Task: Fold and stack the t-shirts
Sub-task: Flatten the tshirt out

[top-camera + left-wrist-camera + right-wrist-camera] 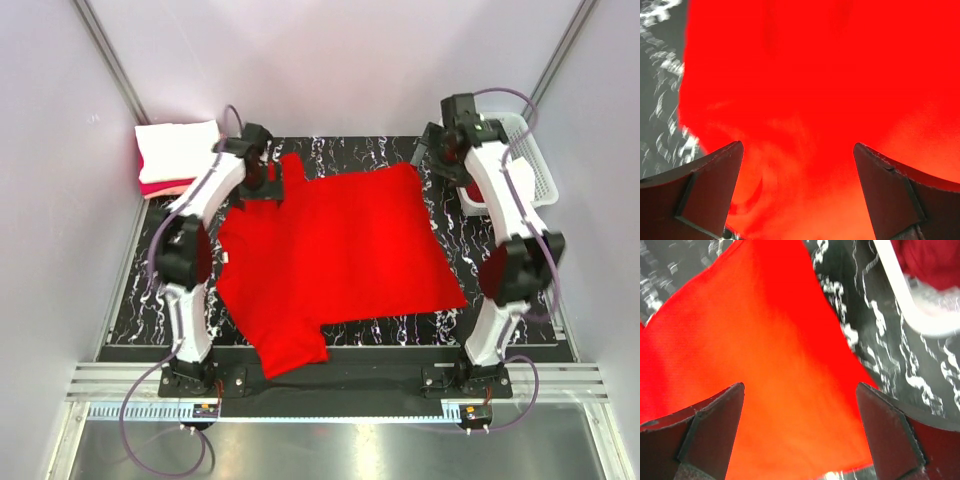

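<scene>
A bright red t-shirt lies spread flat on the black marbled mat, one sleeve pointing to the near edge. My left gripper hovers over its far left corner by the other sleeve. In the left wrist view this gripper is open, with red cloth under the gap and nothing pinched. At the shirt's far right corner my right gripper is also open, above the cloth's pointed corner. Folded t-shirts, white over pink and crimson, are stacked at the back left.
A white lattice basket stands at the back right beside the right arm. Its rim shows in the right wrist view, with dark red cloth inside. Grey walls close in the left, right and back sides.
</scene>
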Robot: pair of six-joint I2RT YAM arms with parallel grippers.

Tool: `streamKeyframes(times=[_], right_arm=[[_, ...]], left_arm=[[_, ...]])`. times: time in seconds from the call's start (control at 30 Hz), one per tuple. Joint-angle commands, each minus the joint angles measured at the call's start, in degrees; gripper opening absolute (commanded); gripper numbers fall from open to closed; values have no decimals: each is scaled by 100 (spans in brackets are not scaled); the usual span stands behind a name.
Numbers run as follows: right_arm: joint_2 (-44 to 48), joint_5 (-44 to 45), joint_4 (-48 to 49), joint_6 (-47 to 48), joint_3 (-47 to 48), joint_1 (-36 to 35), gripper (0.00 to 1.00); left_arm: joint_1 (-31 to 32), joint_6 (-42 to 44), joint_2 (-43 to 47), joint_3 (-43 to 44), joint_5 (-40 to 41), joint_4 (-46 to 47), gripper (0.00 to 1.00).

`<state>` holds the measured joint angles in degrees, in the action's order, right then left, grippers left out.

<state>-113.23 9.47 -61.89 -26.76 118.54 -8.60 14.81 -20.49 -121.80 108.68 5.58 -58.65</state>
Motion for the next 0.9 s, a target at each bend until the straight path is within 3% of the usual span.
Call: streamKeyframes(times=[0.0,0.13,0.23,0.43,0.6,0.8,0.87], right_arm=[[1582,-446,1195,-135,-1295,-89,100],[1875,-911,1810,-241,-2692,-142,100],[1743,-1561,2074,-224,-3125,-151,100],[935,-2160,2033,13,-2741,-221,100],[670,-2134,2022,136,-2695,-318,100],[969,-2275,2453,-39,-3484,-571,100],[1362,-2196,2900,-223,-3880,-739,99]], left_arm=[[-48,-52,2520,-39,-128,592,99],[-48,10,3108,-1180,-181,810,99],[-39,10,3416,-2113,-163,1223,99],[-48,-25,2952,-2519,-277,1645,99],[-48,54,1769,-1695,-303,1717,94],[-48,115,-129,413,-277,1392,91],[-75,133,-588,1307,-251,1208,83]])
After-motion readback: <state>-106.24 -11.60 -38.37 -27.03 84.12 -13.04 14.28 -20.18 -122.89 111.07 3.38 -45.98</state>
